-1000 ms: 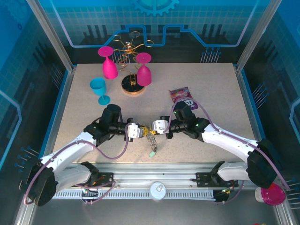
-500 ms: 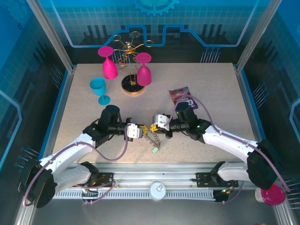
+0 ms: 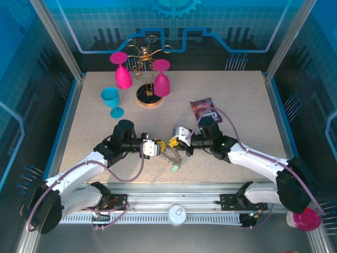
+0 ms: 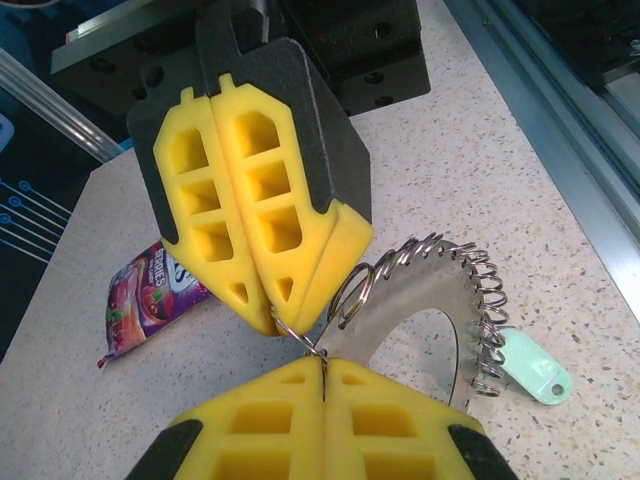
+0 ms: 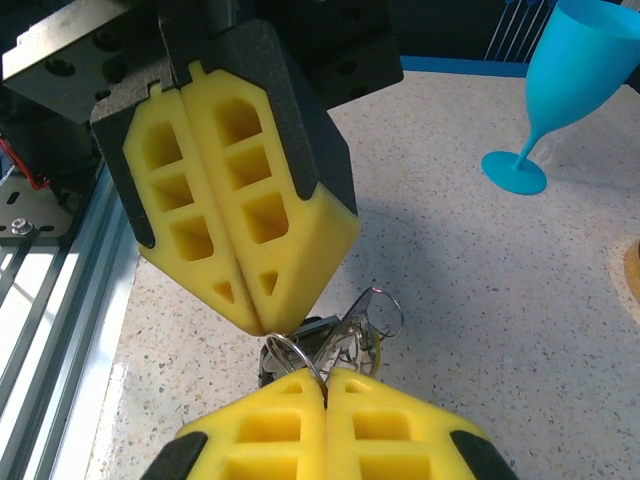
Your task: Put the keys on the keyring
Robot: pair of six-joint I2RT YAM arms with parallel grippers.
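The keyring (image 4: 400, 300) (image 3: 171, 154), a flat grey hoop edged with wire loops, hangs tilted just above the table between both arms. My left gripper (image 4: 323, 365) is shut on its edge at a small wire ring. Tip to tip with it, my right gripper (image 5: 325, 385) is shut on that small wire ring. The hoop with its wire loops dangles behind that ring. A pale green key tag (image 4: 532, 366) hangs from the hoop. In the top view the left gripper (image 3: 158, 148) and right gripper (image 3: 171, 138) meet at mid-table.
A purple candy packet (image 3: 204, 108) lies behind the right arm. At the back left stand a gold wire rack (image 3: 146, 55), two pink goblets (image 3: 122, 76) and a blue goblet (image 3: 111, 99). The table's front rail (image 3: 174, 192) runs close below the keyring.
The right gripper has drawn slightly back and right, staying tip to tip with the left. The keyring has swung from hanging straight down to a slanted lie.
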